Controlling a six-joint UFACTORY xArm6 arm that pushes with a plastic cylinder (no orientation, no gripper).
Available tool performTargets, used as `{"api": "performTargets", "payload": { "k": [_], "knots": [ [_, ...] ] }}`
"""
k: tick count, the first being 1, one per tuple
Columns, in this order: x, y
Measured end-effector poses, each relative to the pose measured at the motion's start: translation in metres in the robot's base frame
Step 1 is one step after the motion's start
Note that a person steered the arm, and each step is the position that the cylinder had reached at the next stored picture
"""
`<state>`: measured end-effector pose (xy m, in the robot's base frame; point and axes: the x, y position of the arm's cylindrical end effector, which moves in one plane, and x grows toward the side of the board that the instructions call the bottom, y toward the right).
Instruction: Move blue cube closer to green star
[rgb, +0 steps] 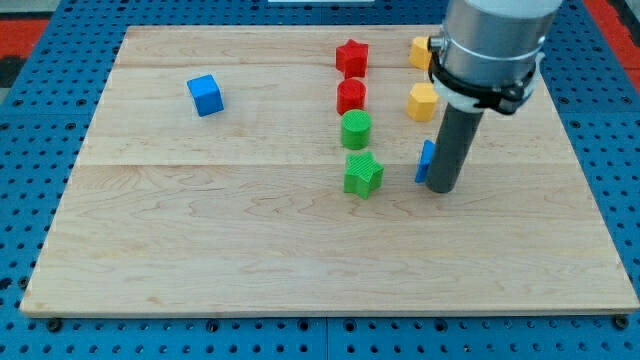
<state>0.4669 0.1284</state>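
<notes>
Far toward the view's upper left of the worktop sits the blue cube, well apart from the green star; my tip, fingerless, should round behind it and push rightward, downward.

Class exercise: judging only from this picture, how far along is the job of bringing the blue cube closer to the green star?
Done: nothing visible; the blue cube sits far off toward the view's left, well apart from the green star. In hand: my tip rests right of the star, beside a partly hidden blue block, not the cube. Left: reach the cube and push it rightward.
</notes>
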Motion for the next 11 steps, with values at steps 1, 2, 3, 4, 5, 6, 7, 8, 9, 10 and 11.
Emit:
{"api": "performTargets", "payload": {
  "k": [1, 2, 3, 4, 5, 6, 7, 8, 9, 10, 11],
  "knots": [
    [-0.018, 0.000],
    [-0.027, 0.000],
    [0.016, 0.017],
    [0.096, -0.004],
    [0.104, -0.131],
    [0.039, -0.248],
    [-0.048, -0.306],
    [-0.126, -0.345],
    [-0.176, -0.339],
    [-0.130, -0.274],
    [-0.051, -0.243]
  ]
}}
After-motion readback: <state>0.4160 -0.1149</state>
